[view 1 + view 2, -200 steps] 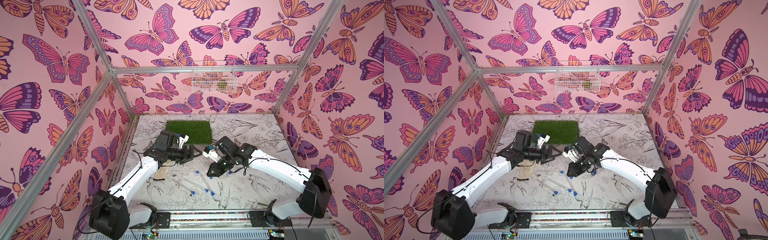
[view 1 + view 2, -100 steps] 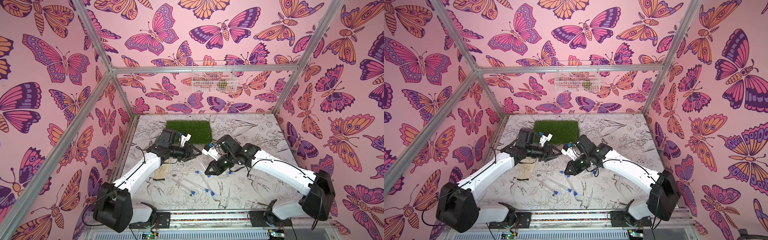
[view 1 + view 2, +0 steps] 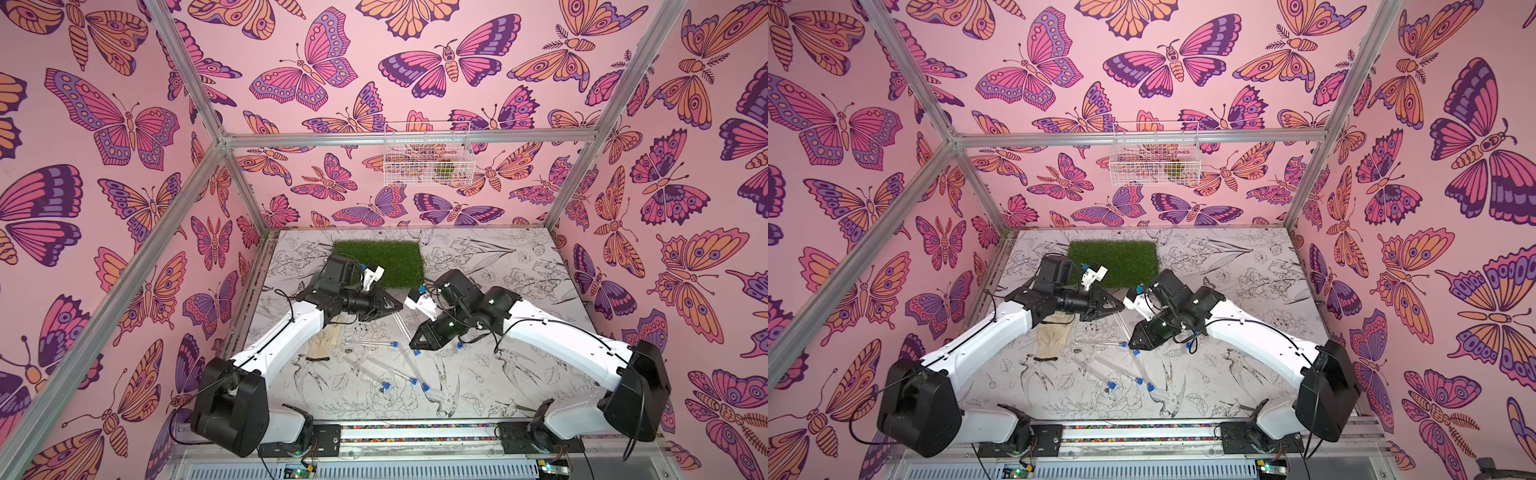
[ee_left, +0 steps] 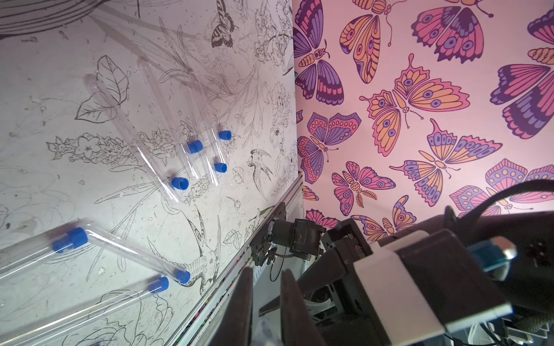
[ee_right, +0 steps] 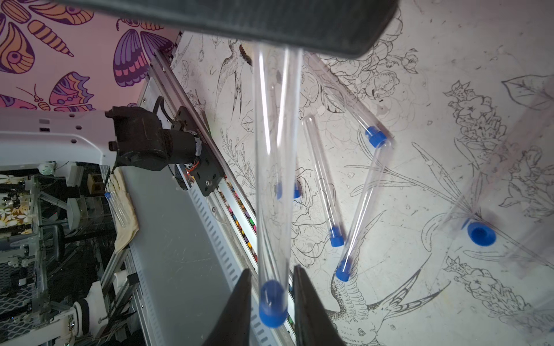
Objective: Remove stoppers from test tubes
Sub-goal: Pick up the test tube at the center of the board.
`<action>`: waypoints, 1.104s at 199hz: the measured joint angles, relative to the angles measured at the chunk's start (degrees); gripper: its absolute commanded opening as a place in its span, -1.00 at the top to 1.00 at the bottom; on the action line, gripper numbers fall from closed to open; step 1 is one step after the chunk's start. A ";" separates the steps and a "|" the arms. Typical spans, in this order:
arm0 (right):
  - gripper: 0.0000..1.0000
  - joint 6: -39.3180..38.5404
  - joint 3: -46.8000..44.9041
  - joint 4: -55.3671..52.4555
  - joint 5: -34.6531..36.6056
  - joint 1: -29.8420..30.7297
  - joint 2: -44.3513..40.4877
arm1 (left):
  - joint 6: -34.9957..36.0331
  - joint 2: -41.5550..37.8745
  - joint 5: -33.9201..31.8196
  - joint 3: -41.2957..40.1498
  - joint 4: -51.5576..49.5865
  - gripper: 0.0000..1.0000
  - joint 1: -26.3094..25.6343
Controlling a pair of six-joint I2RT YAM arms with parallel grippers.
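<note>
One clear test tube (image 3: 403, 328) hangs slanted above the table between my two grippers. My left gripper (image 3: 400, 307) is shut on its rounded end; in the left wrist view the clear glass (image 4: 266, 332) sits between the dark fingers (image 4: 247, 287). The tube's blue stopper (image 5: 272, 305) lies between the jaws of my right gripper (image 5: 271, 269), with a thin gap on each side. Several more stoppered test tubes (image 3: 399, 370) lie on the table below, also visible in the left wrist view (image 4: 156, 119).
A loose blue stopper (image 3: 459, 345) lies under my right arm. A beige glove (image 3: 326, 338) lies by my left arm. A green grass mat (image 3: 380, 259) is at the back, and a wire basket (image 3: 428, 153) hangs on the rear wall. The front rail (image 5: 227, 185) edges the table.
My left gripper has moved to the tube's rounded end and shut on it. My right gripper's jaws have eased slightly apart around the stopper.
</note>
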 measured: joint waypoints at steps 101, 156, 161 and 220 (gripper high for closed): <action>-0.33 4.92 -3.41 3.04 8.00 -9.81 -10.47 | -9.09 0.11 -8.33 0.26 0.33 1.00 1.16; -0.36 10.99 -8.00 7.15 2.84 -13.38 -10.56 | -26.88 -2.71 -12.44 -4.57 9.55 1.00 2.86; -0.37 11.65 -8.26 7.89 2.03 -13.70 -10.56 | -28.48 -2.84 -12.41 -5.16 10.69 1.00 3.08; -0.39 23.21 -13.66 21.59 -7.87 -15.54 -9.99 | -41.68 -4.35 -12.41 -10.91 22.82 0.96 5.49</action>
